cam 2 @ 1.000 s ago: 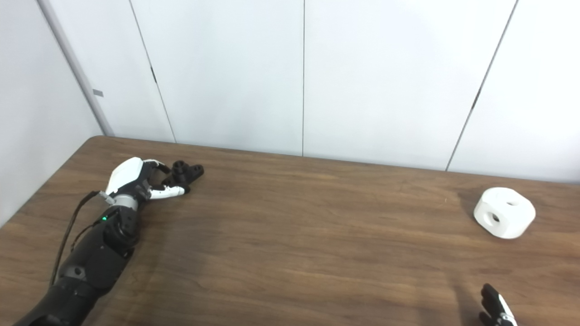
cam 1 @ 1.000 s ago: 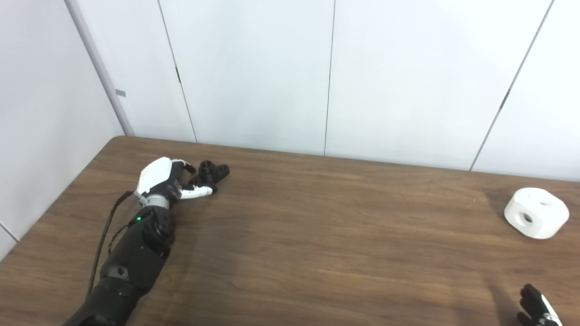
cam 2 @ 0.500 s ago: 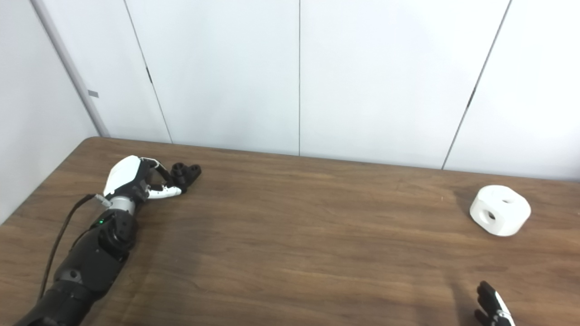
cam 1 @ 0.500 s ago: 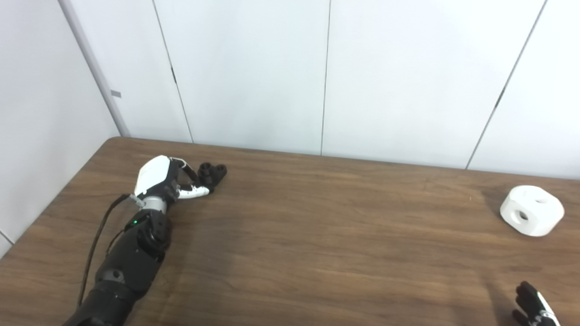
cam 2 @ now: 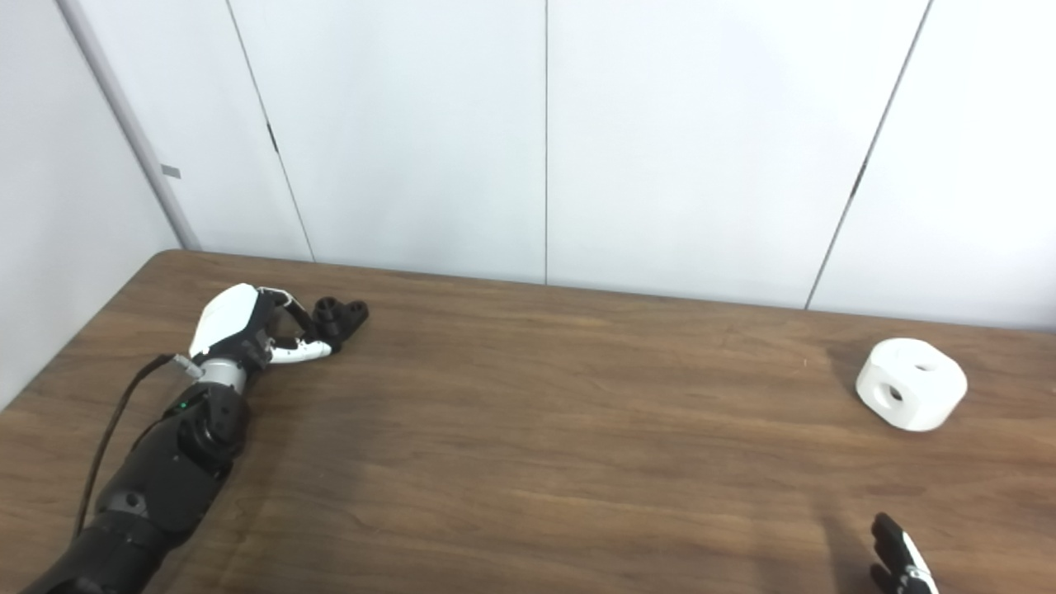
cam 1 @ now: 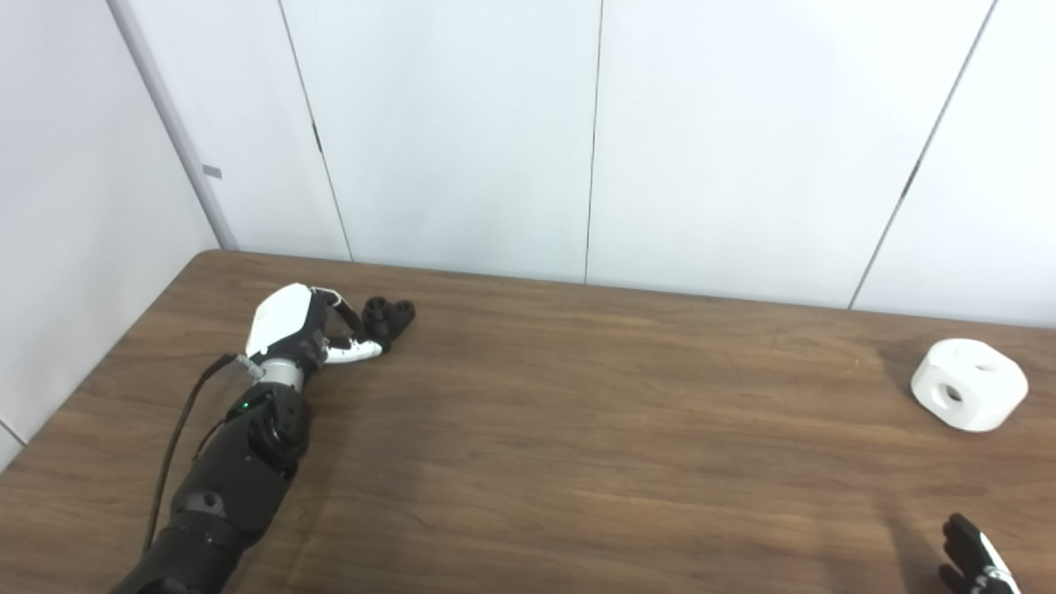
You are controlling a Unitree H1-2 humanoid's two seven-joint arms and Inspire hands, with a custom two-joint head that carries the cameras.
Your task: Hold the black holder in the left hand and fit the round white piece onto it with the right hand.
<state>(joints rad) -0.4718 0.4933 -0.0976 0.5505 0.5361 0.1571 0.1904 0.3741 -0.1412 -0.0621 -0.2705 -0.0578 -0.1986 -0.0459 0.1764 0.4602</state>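
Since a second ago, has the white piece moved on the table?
No. The round white piece sits at the same spot on the table, by the same grain marks. Its small shift in the picture matches the wall seams' shift, so the camera moved.

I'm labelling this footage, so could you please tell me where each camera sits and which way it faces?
Left eye view: on the head, looking down and forward over the table to the wall; shows the left hand at the holder and the right hand's fingertips.
Right eye view: beside it, slightly to the right, same direction; same body parts.
Shared: both show the white piece far right, untouched.
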